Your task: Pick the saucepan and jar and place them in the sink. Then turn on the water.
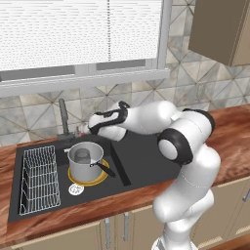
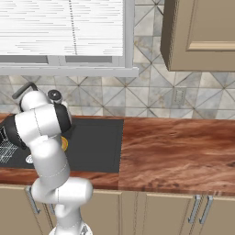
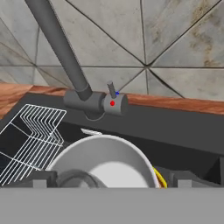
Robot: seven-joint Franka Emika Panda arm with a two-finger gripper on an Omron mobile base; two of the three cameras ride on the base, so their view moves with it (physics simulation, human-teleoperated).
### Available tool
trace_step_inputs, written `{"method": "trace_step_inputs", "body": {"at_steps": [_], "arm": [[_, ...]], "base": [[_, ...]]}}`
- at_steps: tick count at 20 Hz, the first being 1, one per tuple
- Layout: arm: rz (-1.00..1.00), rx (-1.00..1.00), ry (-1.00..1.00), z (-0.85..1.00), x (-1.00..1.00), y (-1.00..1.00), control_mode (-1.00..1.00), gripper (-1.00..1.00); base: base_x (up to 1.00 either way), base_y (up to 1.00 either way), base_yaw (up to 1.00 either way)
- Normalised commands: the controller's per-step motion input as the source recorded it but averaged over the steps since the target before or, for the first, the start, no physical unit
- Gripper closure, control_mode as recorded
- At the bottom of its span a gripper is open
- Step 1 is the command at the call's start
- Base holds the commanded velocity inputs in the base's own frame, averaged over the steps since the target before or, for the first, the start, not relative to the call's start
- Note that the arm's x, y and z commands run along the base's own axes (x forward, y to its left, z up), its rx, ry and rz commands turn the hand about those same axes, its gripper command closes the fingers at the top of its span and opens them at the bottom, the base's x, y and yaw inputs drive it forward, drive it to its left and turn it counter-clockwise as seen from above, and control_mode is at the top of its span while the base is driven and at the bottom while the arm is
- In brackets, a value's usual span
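Observation:
The silver saucepan (image 1: 86, 163) stands in the black sink (image 1: 39, 144) on a yellow ring, its black handle pointing right. The greyish glass jar (image 1: 83, 156) stands upright inside the pan. My gripper (image 1: 82, 129) hovers open and empty above the pan's far rim, just right of the dark faucet (image 1: 63, 117). In the hand view the faucet base (image 3: 85, 101) and its knob (image 3: 114, 104), marked with a red dot, lie straight ahead. The saucepan rim (image 3: 105, 146) curves below them between my fingertips (image 3: 41, 179). Water is out of view.
A white wire rack (image 1: 39, 178) fills the sink's left half, and the round drain (image 1: 75, 189) lies in front of the pan. A black drainboard (image 2: 94, 142) and a wooden counter (image 2: 174, 151) stretch to the right. The tiled wall and the window sill rise close behind the faucet.

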Motion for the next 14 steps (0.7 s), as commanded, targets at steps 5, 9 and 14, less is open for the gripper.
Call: {"method": "trace_step_inputs", "body": {"at_steps": [5, 9, 14], "arm": [[0.13, 0.08, -0.12, 0.00, 0.00, 0.00, -1.00, -1.00], [0.15, 0.03, -0.08, 0.00, 0.00, 0.00, -1.00, -1.00], [0.11, 0.00, -0.12, -0.01, 0.00, -0.02, -1.00, -1.00]], "base": [[0.00, 0.00, 0.00], [0.00, 0.00, 0.00], [0.00, 0.00, 0.00]]}}
